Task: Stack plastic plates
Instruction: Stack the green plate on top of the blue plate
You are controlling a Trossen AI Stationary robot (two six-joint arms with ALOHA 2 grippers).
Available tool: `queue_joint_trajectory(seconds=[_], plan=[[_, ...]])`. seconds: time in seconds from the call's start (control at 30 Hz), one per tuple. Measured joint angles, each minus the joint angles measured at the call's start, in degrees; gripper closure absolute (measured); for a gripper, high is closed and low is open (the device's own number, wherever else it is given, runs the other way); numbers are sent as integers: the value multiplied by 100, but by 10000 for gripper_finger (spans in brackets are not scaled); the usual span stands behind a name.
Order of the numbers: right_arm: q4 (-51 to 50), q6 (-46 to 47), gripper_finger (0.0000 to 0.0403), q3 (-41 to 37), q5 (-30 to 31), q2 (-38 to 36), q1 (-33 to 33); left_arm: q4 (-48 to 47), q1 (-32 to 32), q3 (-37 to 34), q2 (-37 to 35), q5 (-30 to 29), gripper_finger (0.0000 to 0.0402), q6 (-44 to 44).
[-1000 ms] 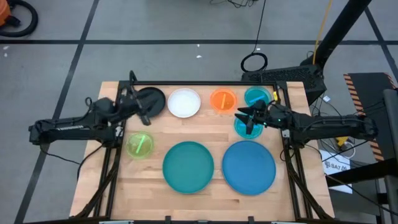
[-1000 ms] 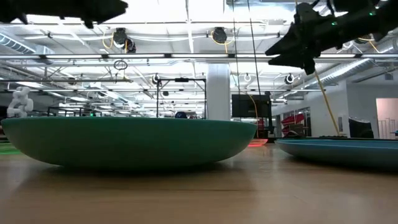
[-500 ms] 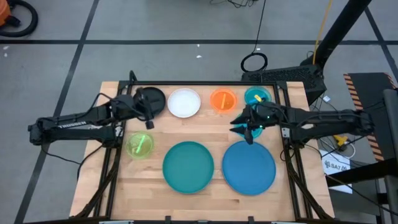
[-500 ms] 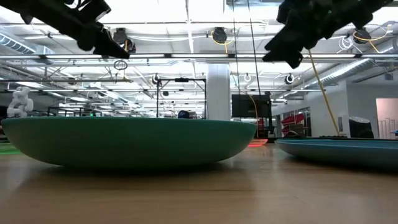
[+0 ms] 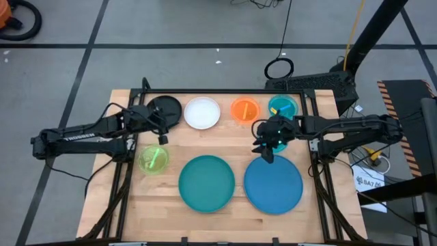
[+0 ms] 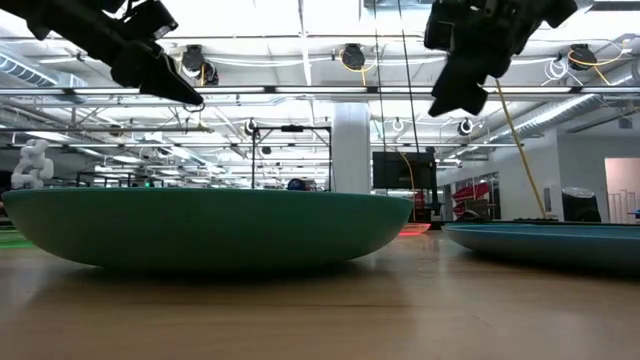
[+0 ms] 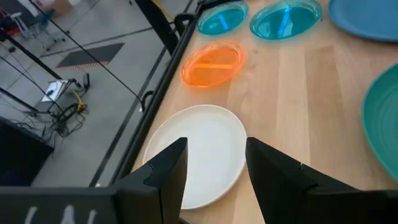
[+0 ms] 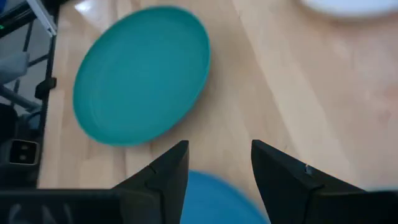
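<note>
A: Wood table [image 5: 239, 147], plates all separate: blue plate [image 5: 273, 183] front right, teal plate [image 5: 206, 182] beside it.
B: Left gripper [image 5: 161, 126], right gripper [image 5: 268, 145]: both open, empty.
A: Risk: thin rims, jaws could skid off.

This was a robotics lab or industrial test hall, not a home. Low view showed a high open ceiling w/ exposed ducts and pipes [image 6: 300, 92], round hanging lamps [image 6: 352, 55], a white structural column [image 6: 352, 145], black metal frames [image 6: 290, 150] further back. High view: bare grey concrete floor w/ dark taped lines [image 5: 205, 46], loose cables [image 5: 278, 67], hazard-striped edge [image 5: 388, 102] at right, wooden bench [image 5: 225, 137] fenced by a black frame.
</note>
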Motion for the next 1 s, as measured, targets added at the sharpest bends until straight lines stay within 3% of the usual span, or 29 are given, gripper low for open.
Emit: queue_joint_trajectory(seconds=[0.33, 0.57, 0.77, 1.0], plan=[[-68, 516, 236, 6, -107, 56, 96, 164, 0, 0, 0, 0, 231, -142], [706, 809, 236, 6, 238, 185, 96, 264, 0, 0, 2, -2, 231, -321], [1736, 725, 236, 61, 353, 898, 191, 579, 0, 0, 0, -2, 231, -359], [1552, 112, 236, 789, 368, 1904, 490, 621, 0, 0, 0, -3, 231, -357]])
